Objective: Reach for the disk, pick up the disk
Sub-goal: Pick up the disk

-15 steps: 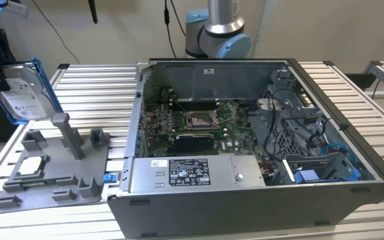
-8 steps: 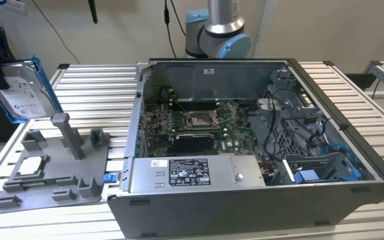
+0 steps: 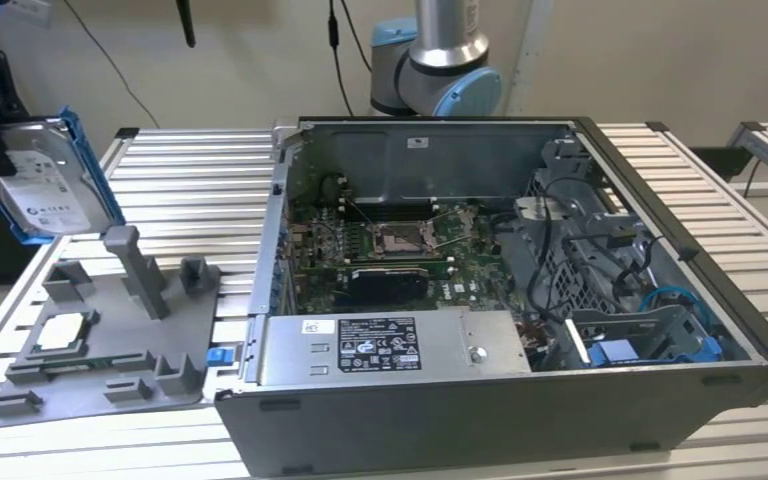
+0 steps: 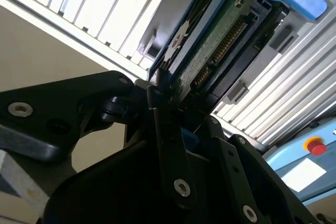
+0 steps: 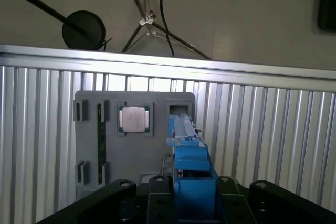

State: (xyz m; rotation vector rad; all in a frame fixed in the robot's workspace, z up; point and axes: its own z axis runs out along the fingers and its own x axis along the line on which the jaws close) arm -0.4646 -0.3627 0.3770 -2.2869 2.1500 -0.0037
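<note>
The disk (image 3: 40, 190) is held on edge, clamped in the closed tool (image 4: 167, 95), above the grey tray (image 3: 117, 345) and clear of it, presumably so that the tray's posts are cleared. The tray is carried by a slatted metal table (image 3: 191, 160), with an opened computer case (image 3: 491, 420) beside the tray and a plain wall beyond.
</note>
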